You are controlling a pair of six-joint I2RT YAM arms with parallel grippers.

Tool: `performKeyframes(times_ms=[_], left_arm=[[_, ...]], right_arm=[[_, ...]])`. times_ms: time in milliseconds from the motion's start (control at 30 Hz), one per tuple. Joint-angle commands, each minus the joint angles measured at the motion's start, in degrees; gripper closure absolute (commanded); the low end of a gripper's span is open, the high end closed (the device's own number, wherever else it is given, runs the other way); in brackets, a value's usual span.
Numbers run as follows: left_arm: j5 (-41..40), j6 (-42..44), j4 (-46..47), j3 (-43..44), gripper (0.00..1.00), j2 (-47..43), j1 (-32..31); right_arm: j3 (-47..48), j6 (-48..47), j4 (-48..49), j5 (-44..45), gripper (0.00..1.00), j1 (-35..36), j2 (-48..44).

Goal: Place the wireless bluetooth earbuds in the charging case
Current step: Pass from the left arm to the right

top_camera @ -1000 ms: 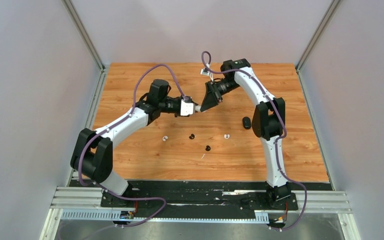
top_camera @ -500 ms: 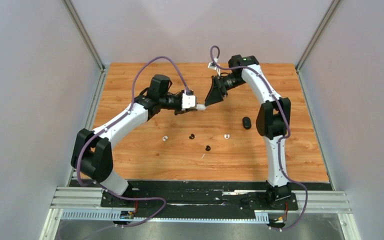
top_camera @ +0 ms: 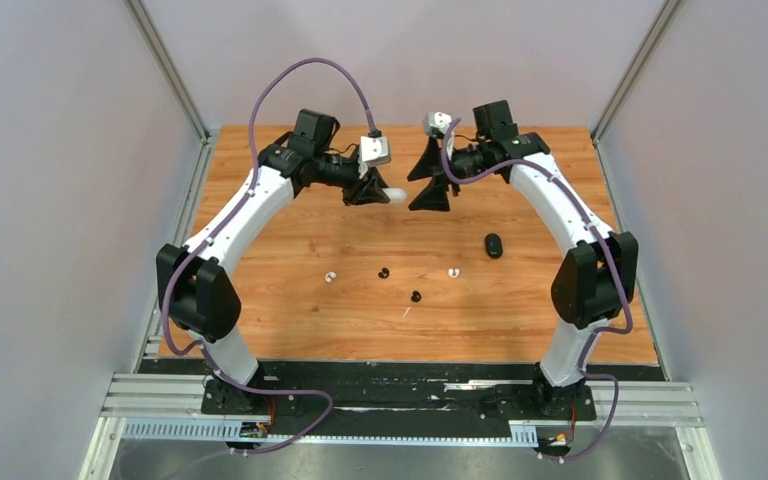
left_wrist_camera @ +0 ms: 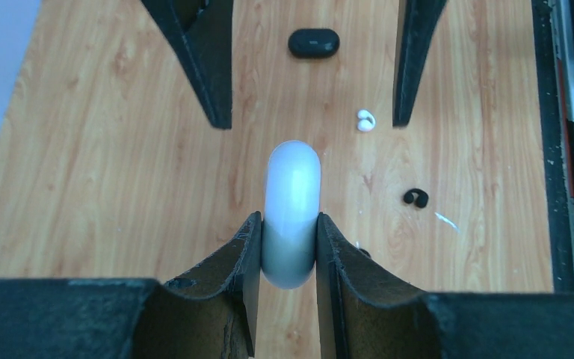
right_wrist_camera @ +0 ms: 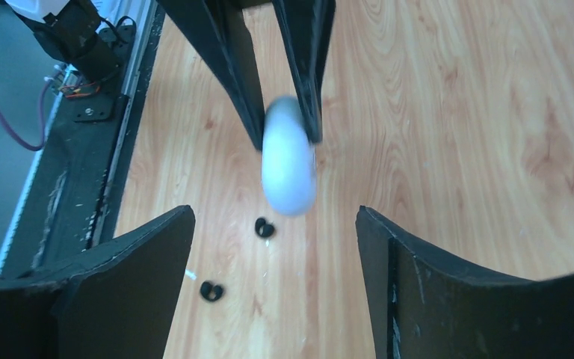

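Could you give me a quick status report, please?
Left gripper shut on white charging case, aloft. Right gripper open, facing it, not touching. Four earbuds loose on table. Nothing blocking.

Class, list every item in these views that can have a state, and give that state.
left gripper: shut on the white case.
right gripper: open, empty.
white case: lid closed, held off the table.
black case: closed, lying on the table.
white earbuds: both loose on the table.
black earbuds: both loose on the table.
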Motion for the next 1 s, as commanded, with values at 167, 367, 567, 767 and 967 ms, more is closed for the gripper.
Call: performKeyframes(times_ms=[167, 367, 567, 767, 967], left_arm=[[2.5, -0.2, -7.0, 2.9, 0.94, 1.3, 1.0], [1.2, -2.4, -3.2, 0.1, 0.96, -0.4, 1.0], [-0.4, -3.9, 0.6, -2.1, 0.97, -1.5, 1.1], [-0.9, -4.2, 1.1, -2.0, 0.97, -1.9, 1.4], [-0.7, -3.6, 0.8, -2.4, 0.98, -2.5, 1.7]], right_arm=[[2.7, 4.8, 13.5, 4.6, 0.31, 6.4, 3.7], [2.2, 6.0, 13.7, 6.3, 0.43, 6.9, 3.7], [0.2, 5.9, 13.6, 7.0, 0.63, 7.0, 2.7], [-1.2, 5.6, 13.1, 8.1, 0.57, 7.3, 1.9], [-1.9, 4.0, 12.3, 8.9, 0.58, 7.7, 1.8]])
